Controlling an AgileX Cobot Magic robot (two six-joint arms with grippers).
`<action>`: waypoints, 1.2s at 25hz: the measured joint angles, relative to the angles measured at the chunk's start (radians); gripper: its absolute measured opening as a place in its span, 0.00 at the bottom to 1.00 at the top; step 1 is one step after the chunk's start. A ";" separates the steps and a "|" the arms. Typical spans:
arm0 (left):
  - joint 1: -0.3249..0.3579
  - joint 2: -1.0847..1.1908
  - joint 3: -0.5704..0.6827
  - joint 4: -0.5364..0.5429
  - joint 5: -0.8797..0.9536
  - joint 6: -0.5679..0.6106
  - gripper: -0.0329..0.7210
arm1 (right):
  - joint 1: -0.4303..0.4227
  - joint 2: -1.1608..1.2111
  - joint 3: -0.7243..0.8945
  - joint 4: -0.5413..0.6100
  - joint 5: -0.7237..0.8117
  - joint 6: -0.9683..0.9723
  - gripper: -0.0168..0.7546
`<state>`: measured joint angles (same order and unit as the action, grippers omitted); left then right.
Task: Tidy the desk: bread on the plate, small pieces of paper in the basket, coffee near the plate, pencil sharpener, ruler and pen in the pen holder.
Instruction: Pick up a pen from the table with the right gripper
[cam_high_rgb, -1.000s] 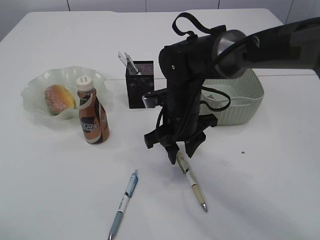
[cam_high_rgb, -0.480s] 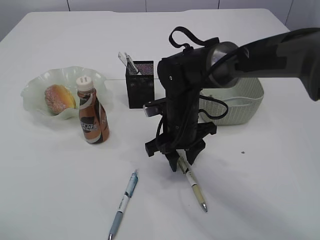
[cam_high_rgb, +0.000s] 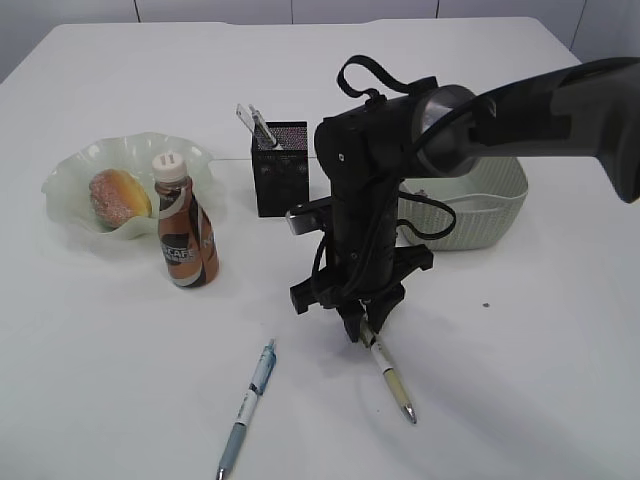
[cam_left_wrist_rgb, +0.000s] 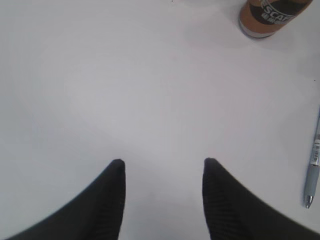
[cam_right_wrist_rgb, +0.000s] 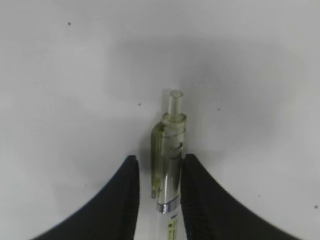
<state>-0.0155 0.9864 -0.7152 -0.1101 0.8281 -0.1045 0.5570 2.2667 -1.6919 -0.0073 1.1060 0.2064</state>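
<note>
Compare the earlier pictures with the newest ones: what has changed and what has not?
The right gripper dropped lower over the yellow pen and narrowed its fingers around the clip end; the pen lies on the desk where it was. The blue pen, coffee, bread, plate, pen holder and basket did not move.

Bread (cam_high_rgb: 118, 196) on plate (cam_high_rgb: 70, 178); coffee (cam_high_rgb: 185, 234) upright beside plate.

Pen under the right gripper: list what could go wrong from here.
1. The right gripper pinches the pen near its clicker end, so the long tip end may swing or slip when lifted.
2. The pen holder already holds something, so the pen may catch on entry.
</note>
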 joint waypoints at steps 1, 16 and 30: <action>0.000 0.000 0.000 0.000 -0.004 0.000 0.53 | 0.000 0.000 0.000 0.000 0.000 0.000 0.29; 0.000 0.000 0.000 0.000 -0.008 0.000 0.53 | 0.000 0.014 0.000 0.007 0.000 0.000 0.21; 0.000 0.000 0.000 0.000 -0.008 0.000 0.53 | 0.000 -0.038 0.000 0.007 -0.031 -0.029 0.15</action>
<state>-0.0155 0.9864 -0.7152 -0.1101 0.8196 -0.1045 0.5570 2.2290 -1.6919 0.0000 1.0753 0.1772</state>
